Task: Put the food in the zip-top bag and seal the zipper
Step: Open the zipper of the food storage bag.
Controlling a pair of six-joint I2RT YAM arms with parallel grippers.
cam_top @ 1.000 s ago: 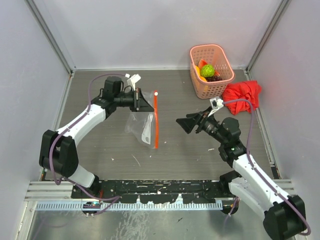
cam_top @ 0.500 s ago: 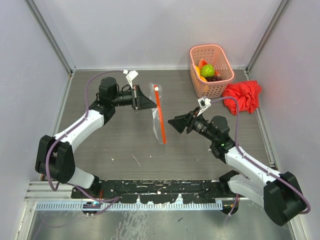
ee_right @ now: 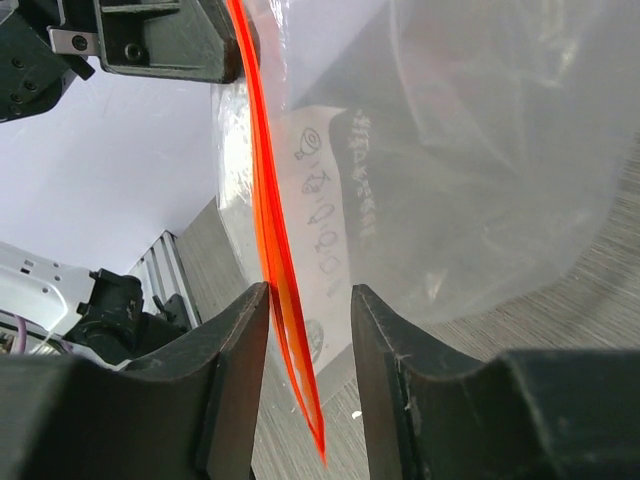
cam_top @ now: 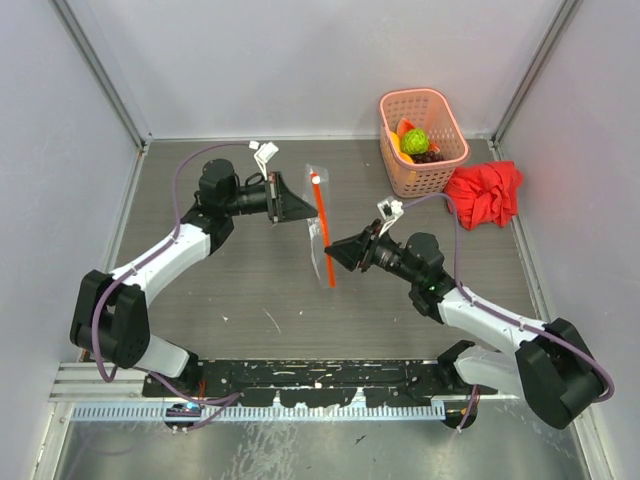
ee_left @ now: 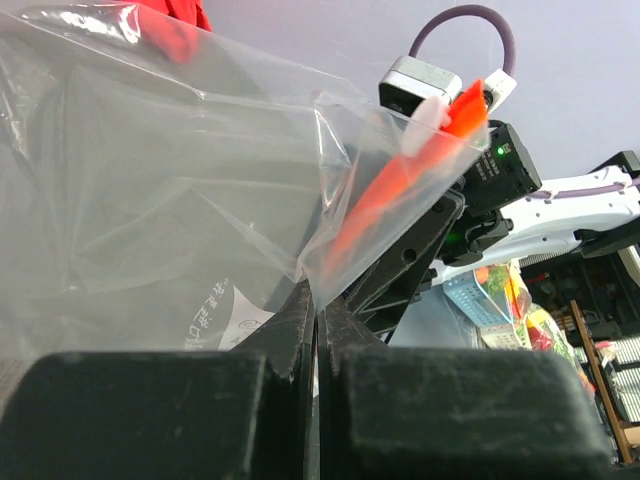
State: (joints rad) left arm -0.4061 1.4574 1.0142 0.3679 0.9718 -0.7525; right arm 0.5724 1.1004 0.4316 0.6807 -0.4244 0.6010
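Centrally in the overhead view, the left gripper (ee_left: 316, 300) pinches the zip-top bag (ee_left: 150, 180) by its edge, plain only from its wrist, the right gripper (ee_right: 310, 300) holds spread jaws astride the zipper (ee_right: 266, 230), and the food (cam_top: 415, 140) sits at one o'clock, well apart.

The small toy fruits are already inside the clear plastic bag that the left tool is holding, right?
Not quite. The small toy fruits lie in the pink lattice plastic basket, as the top view shows. The clear plastic bag that the left tool holds has none inside.
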